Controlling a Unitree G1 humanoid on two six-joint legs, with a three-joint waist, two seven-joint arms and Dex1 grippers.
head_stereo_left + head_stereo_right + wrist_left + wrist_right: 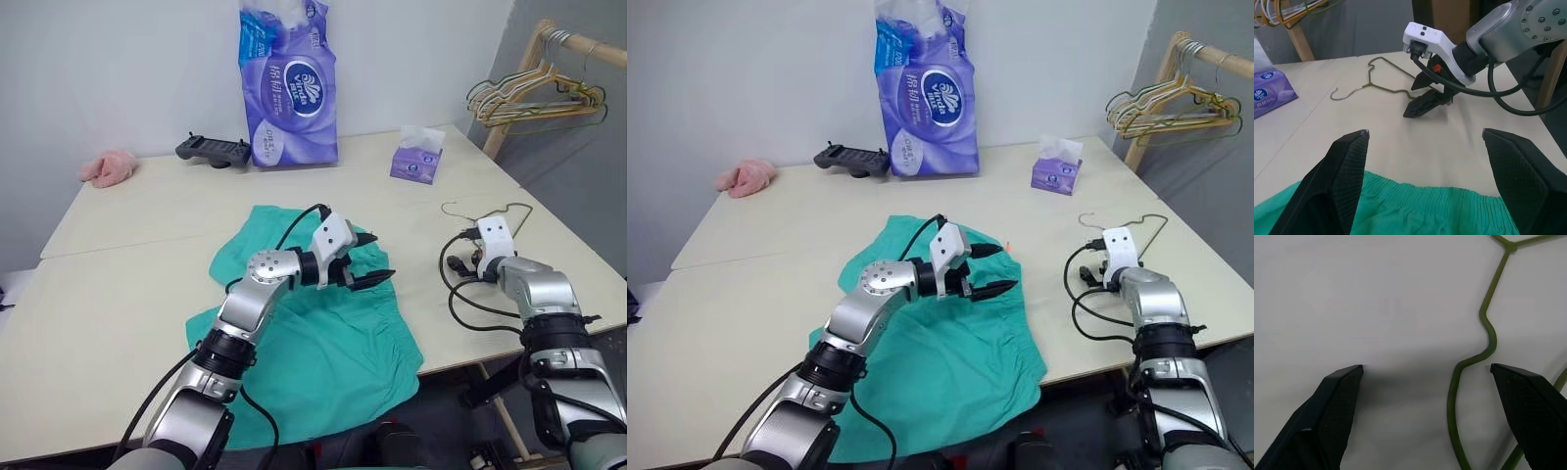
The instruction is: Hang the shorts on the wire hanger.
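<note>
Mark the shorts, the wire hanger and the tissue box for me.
shorts (323, 343): left eye view, flat middle of the cloth.
wire hanger (1382, 88): left wrist view, wire arm beside the hook.
tissue box (415, 164): left eye view, front face.

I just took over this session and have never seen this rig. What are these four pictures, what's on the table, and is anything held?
This is a two-armed humanoid robot. The two wide pictures come from its head camera, looking down over its arms. The other two look along each wrist's own black fingers.

On the table lie the teal shorts, spread flat, and a thin wire hanger beside them on the robot's right. Further back are a pink cloth, a black controller, a purple tissue pack and a tissue box.

The left gripper hovers open over the shorts. The right gripper is open, fingers astride the hanger's wire. Nothing is held.
</note>
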